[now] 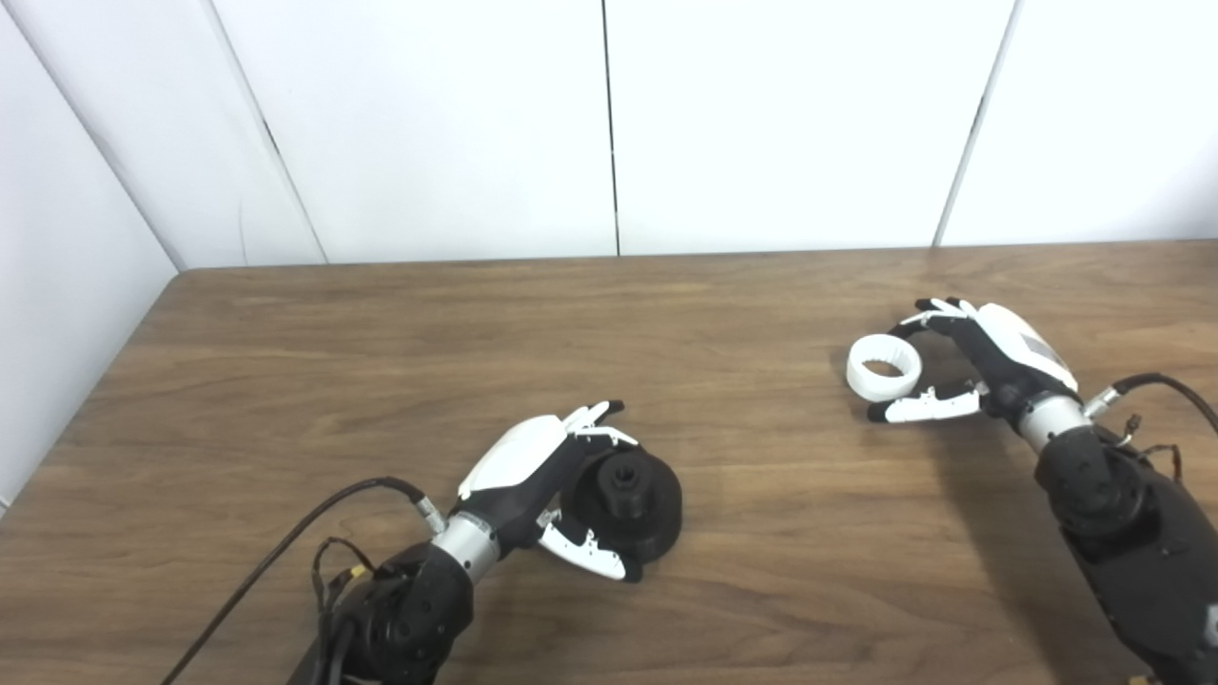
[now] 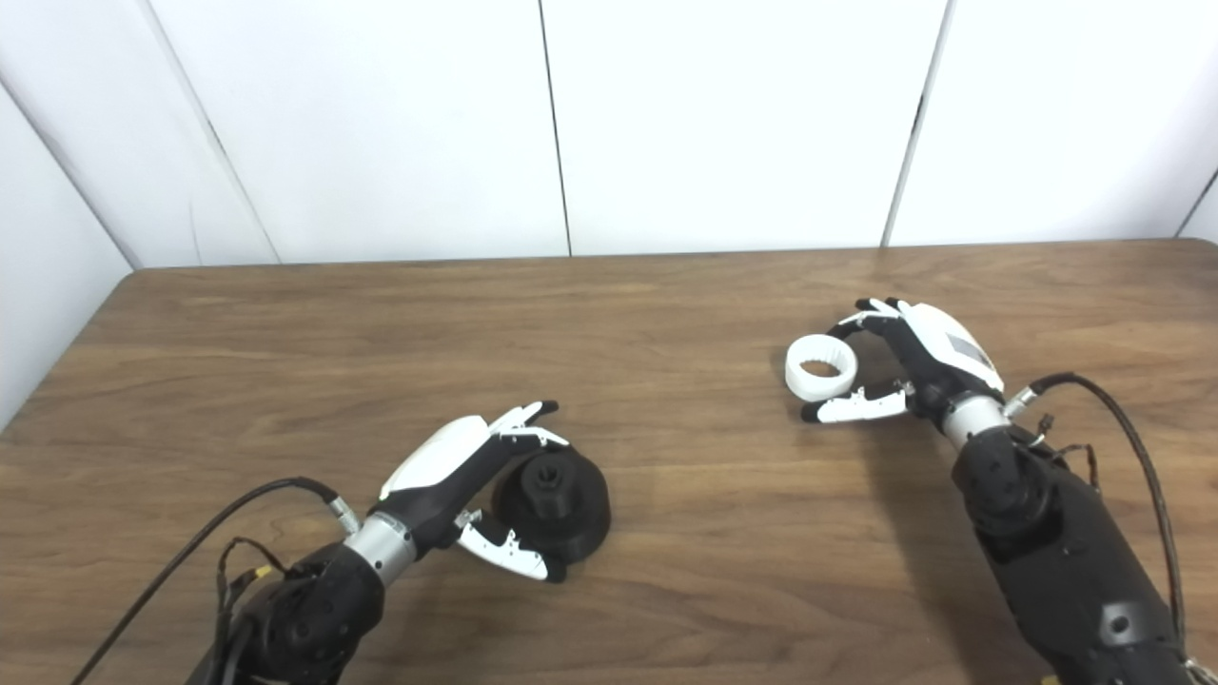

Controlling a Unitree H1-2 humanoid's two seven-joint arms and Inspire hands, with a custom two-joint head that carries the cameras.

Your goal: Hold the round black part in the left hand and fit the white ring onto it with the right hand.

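Two head cameras, set side by side, look down on one wooden table (image 1: 666, 314) backed by white wall panels (image 1: 790, 124). The table's front edge is cut off by the bottom of both pictures; its right end lies outside the left eye view and only the corner shows in the right eye view. Both forearms are cropped at the bottom edge, and their cables (image 1: 276, 561) run out of frame.

The round black part (image 1: 630, 504), one in number, is a flanged disc with a raised hub at its centre. It sits toward the table's front-left, well clear of the left edge. Its near-left side is hidden behind the left hand (image 1: 542, 480), whose fingers (image 1: 595, 419) curve over the part's far rim while the thumb (image 1: 590, 554) lies against its near rim. The hand wraps the part; whether the part rests on the table or is lifted just off it cannot be told.

The white ring (image 2: 821, 367), also one in number, lies well to the right of the black part and farther back. Its bore faces up and shows fine ridges inside. The right hand (image 2: 913, 366) is open around it: the fingers (image 2: 871, 312) arch at the ring's far right, and the thumb (image 2: 852, 407) lies along its near side. The contact under the ring is too small to judge, so lifted or resting is unclear.

Between the black part and the ring stretches bare wood, and a wide bare band runs behind both to the wall.
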